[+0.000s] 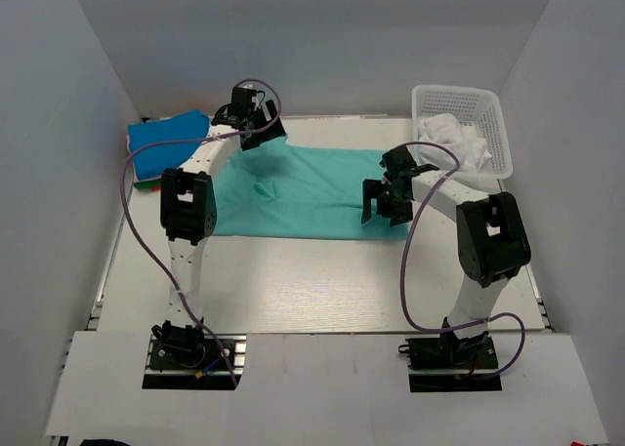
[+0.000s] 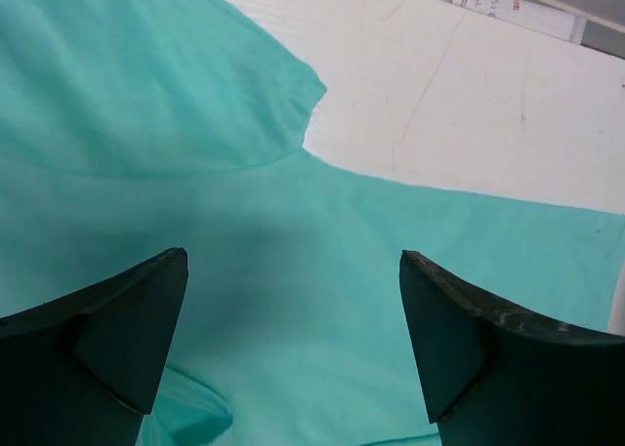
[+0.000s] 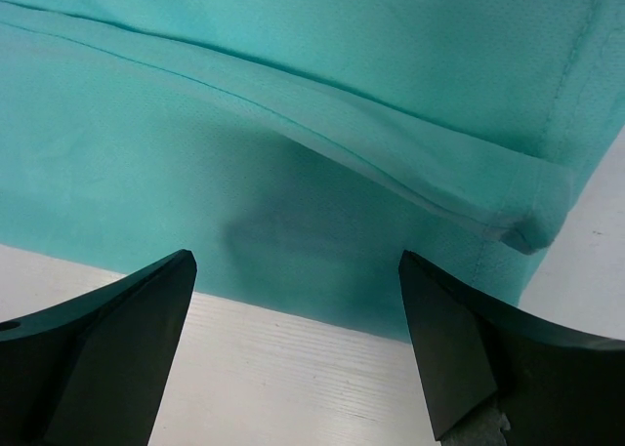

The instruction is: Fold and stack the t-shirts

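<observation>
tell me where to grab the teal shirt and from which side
Pinch the doubled fold at the corner of the teal shirt, down from above: elsewhere the cloth lies mostly flat on the table. The open right gripper hangs over it.

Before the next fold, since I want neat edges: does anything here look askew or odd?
Mildly. The teal t-shirt is not flat: a small pucker sits near its middle, and by the right hand its edge lies doubled over in a ridge. Nothing looks spilled or damaged.
</observation>
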### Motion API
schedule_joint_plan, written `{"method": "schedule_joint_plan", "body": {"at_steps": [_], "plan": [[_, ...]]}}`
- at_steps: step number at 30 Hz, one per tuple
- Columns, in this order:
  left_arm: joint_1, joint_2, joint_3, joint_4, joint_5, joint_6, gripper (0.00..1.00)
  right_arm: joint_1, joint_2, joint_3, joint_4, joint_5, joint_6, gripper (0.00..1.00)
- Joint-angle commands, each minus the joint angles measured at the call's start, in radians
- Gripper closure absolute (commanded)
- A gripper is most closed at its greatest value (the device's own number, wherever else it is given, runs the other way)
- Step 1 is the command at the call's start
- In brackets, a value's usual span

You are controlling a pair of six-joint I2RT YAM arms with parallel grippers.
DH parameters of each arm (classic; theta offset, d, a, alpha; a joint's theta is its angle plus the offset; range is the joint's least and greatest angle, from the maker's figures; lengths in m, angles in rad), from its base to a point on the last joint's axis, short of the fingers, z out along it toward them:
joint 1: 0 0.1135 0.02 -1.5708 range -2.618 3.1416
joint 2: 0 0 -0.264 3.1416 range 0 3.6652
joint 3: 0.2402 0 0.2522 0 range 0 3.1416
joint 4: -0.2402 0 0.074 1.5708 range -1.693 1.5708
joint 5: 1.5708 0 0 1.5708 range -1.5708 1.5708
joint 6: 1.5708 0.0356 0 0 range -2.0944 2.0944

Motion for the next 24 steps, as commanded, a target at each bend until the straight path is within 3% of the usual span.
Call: {"method": "schedule_joint_plan", "body": {"at_steps": [1, 7, 14, 21, 24], "plan": [[0.001, 0.015, 0.112, -0.065, 0.004, 0.056, 0.01, -0.001, -0.056, -0.006, 0.005, 0.013, -0.011, 0.10], [0.001, -0.298, -0.210, 0.038, -0.086, 0.111, 0.01, -0.003, -0.139, -0.044, 0.060, 0.019, -0.036, 0.10], [0.010, -0.618, -0.624, 0.101, -0.223, 0.045, 0.01, -0.008, -0.059, 0.000, 0.061, 0.059, 0.010, 0.10], [0.031, -0.659, -0.818, 0.033, -0.359, -0.081, 0.01, -0.018, 0.041, 0.057, 0.057, 0.071, 0.037, 0.10], [0.041, -0.647, -0.876, 0.044, -0.321, -0.091, 0.01, -0.029, 0.053, 0.034, 0.051, 0.103, 0.067, 0.10]]}}
